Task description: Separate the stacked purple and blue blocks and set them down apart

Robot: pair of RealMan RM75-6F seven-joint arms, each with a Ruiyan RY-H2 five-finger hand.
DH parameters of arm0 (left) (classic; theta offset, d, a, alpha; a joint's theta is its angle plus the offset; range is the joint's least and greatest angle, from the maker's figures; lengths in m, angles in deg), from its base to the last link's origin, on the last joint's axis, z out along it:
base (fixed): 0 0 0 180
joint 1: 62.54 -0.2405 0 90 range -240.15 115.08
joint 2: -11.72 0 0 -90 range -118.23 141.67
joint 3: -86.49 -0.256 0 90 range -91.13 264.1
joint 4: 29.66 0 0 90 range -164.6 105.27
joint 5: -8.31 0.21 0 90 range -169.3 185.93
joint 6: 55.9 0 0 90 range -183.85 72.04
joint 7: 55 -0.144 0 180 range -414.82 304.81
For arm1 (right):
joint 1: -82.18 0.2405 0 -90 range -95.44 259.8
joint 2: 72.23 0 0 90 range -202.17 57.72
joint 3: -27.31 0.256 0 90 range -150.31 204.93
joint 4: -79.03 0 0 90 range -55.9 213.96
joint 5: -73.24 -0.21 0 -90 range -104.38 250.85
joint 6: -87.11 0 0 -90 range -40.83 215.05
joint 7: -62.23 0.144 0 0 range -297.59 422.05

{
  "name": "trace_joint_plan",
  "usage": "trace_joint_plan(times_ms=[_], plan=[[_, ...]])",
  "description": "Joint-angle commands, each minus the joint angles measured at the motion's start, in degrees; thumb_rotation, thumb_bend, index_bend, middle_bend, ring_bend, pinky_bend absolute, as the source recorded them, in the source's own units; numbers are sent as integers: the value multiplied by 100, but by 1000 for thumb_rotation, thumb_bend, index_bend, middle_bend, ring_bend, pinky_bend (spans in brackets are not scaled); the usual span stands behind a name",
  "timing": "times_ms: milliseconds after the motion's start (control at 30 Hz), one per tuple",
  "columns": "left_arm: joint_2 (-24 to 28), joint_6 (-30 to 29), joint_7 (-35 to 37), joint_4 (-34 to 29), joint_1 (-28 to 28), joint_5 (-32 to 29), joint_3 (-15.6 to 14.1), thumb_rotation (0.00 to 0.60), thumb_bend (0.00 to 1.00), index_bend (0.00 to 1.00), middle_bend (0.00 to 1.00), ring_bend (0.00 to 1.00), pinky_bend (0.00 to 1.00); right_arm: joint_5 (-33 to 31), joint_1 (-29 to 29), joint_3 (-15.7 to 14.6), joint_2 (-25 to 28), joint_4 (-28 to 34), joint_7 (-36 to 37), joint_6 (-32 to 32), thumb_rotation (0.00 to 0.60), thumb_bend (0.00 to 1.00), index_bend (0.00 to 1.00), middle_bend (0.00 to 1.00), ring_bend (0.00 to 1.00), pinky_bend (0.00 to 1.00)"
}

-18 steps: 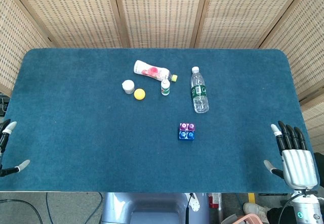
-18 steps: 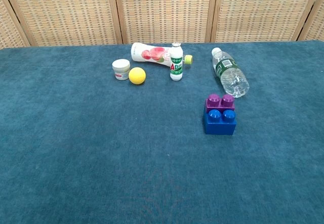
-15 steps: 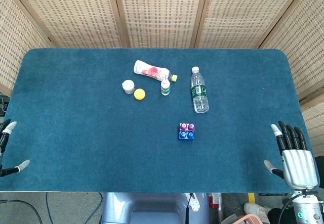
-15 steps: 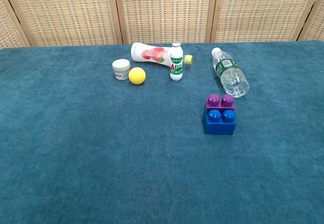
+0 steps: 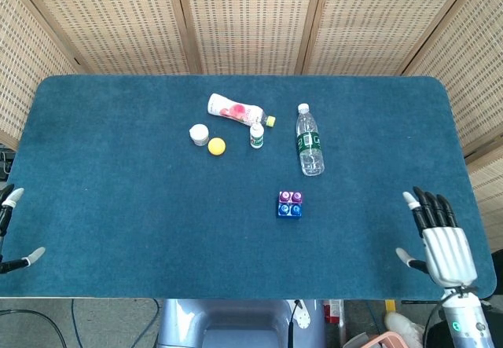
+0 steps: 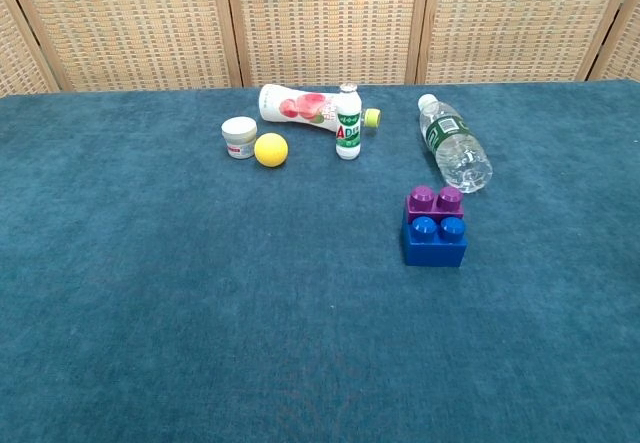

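A purple block (image 5: 291, 197) (image 6: 434, 201) is joined to a blue block (image 5: 289, 209) (image 6: 434, 240) near the middle of the blue table, the purple one on the far side. My right hand (image 5: 440, 239) hovers over the table's front right corner, fingers spread and empty, well to the right of the blocks. Only the fingertips of my left hand (image 5: 11, 230) show at the left edge of the head view, apart and holding nothing. Neither hand appears in the chest view.
Behind the blocks lie a clear water bottle (image 5: 310, 143), a small white bottle (image 5: 256, 135), a pink-labelled bottle on its side (image 5: 236, 111), a yellow ball (image 5: 216, 146) and a small white jar (image 5: 199, 134). Wicker screens (image 5: 251, 18) stand behind the table.
My right hand has shifted left and slightly down, in over the table's front right corner. The blocks and the left hand have not moved.
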Motion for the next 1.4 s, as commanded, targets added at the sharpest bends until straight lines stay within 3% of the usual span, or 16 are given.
trace_joint_plan(times_ms=[33,233,400,533,700,1000,1133,1400], plan=[[-26,61,-72,-13,33,-69,28,600,48,0,0,0,0,-267,740,287,85,99,72,1001,600,0,4,0,0,0],[-70,172,-236,-17,79,-233,72,600,48,0,0,0,0,-670,1794,721,-174,-115,148,2257,600,0,55,17,0,0],[-134,297,-421,-38,137,-335,85,600,49,0,0,0,0,-1765,2785,1105,-656,-239,278,3533,600,3,114,102,0,0],[-161,348,-486,-34,158,-404,99,600,48,0,0,0,0,-2310,3081,1220,-926,-327,214,3694,600,44,202,201,0,0],[-179,384,-528,-29,174,-464,113,600,48,0,0,0,0,-2896,3450,1300,-1293,-631,-27,3720,600,96,231,226,0,0],[-195,469,-557,-6,208,-520,111,600,48,0,0,0,0,-3970,3977,1182,-1900,-1318,-880,3438,600,146,368,332,0,0],[-198,495,-549,3,220,-534,111,600,48,0,0,0,0,-4285,4106,1030,-2112,-1520,-1335,3182,600,178,373,333,5,0],[-188,497,-539,-1,226,-531,108,600,49,0,0,0,0,-4665,4206,935,-2318,-1570,-1457,3091,600,220,383,341,31,0]])
